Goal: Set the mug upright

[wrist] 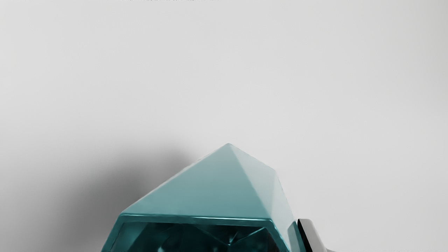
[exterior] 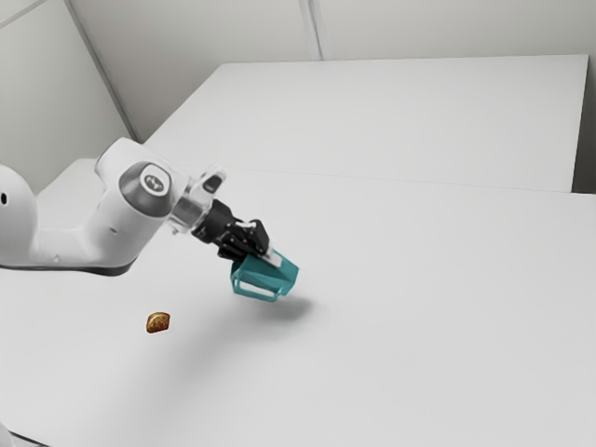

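The teal, angular-sided mug (exterior: 265, 269) is up off the pale grey counter (exterior: 419, 317), its blurred shadow (exterior: 296, 308) lying apart below it. The arm's black two-finger claw (exterior: 259, 253) is clenched on the mug near its open mouth (wrist: 199, 238), which faces back toward the hand. So the hold and the lift look secured, but the mug hangs tilted, not upright. What's left, I'd judge, is levelling it, lowering its base onto the counter and letting go. A small golden-brown lump (exterior: 157, 322) sits nearer, toward the exterior view's left.
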Tool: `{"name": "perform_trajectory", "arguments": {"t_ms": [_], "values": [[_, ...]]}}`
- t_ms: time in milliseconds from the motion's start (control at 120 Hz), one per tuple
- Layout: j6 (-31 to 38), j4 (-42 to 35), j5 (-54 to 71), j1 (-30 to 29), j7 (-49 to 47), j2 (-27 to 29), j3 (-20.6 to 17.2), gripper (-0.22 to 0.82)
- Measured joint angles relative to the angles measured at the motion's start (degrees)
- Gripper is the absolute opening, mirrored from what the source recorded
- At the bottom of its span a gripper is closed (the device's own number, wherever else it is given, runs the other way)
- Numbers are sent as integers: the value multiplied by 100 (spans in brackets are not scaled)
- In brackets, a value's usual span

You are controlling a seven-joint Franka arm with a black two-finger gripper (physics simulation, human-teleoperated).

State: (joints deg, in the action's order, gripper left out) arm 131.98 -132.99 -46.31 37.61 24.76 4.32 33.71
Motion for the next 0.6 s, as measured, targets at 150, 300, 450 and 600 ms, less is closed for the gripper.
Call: {"name": "perform_trajectory", "arguments": {"t_ms": [150,300,450,600], "values": [[-83,31,650,398,-375,3,246,-17],[-125,35,1370,521,-832,26,289,-17],[-169,122,2351,666,-1354,136,295,-17],[-478,374,3337,690,-1905,153,302,-17]]}}
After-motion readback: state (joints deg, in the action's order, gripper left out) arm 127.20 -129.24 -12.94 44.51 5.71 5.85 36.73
